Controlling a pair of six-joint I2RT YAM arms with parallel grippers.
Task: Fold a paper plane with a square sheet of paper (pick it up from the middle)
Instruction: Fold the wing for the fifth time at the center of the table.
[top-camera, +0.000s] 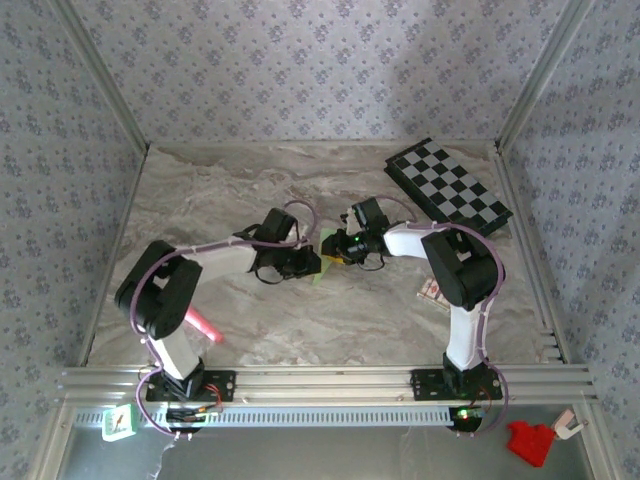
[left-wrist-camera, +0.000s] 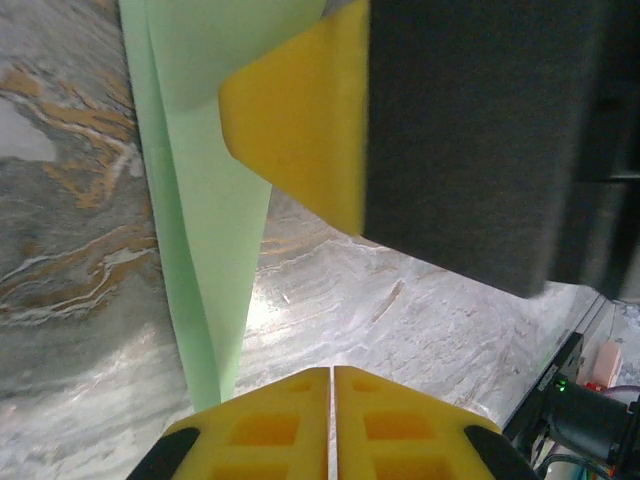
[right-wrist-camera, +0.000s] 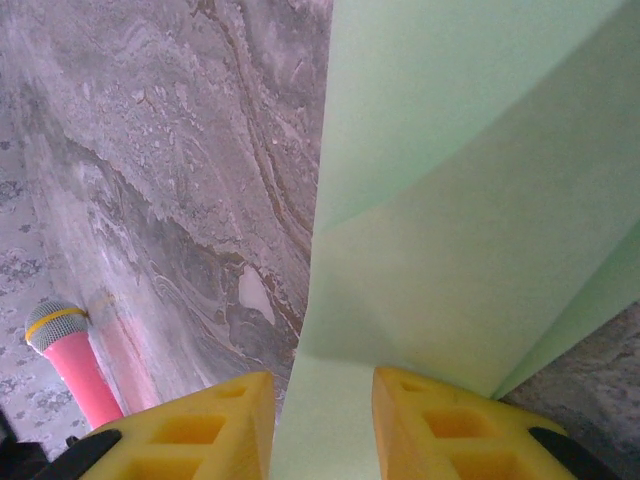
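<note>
The pale green sheet of paper (top-camera: 320, 270) lies on the marble table between my two grippers. It is folded into a long narrow paper plane shape (left-wrist-camera: 190, 180) with layered flaps (right-wrist-camera: 450, 200). My left gripper (left-wrist-camera: 332, 385) (top-camera: 308, 263) is shut with nothing between its fingers, and the paper's narrow end lies just to its left. My right gripper (right-wrist-camera: 322, 400) (top-camera: 338, 248) is over the paper. Its jaws stand apart and the flat paper runs under the gap. One yellow finger (left-wrist-camera: 300, 120) of the right gripper rests over the paper's wide part.
A black-and-grey chequered board (top-camera: 450, 185) lies at the back right. A pink microphone (top-camera: 203, 326) (right-wrist-camera: 70, 360) lies near the left arm's base. A small patterned card (top-camera: 432, 291) sits by the right arm. The table (top-camera: 250, 180) has patterned walls on three sides.
</note>
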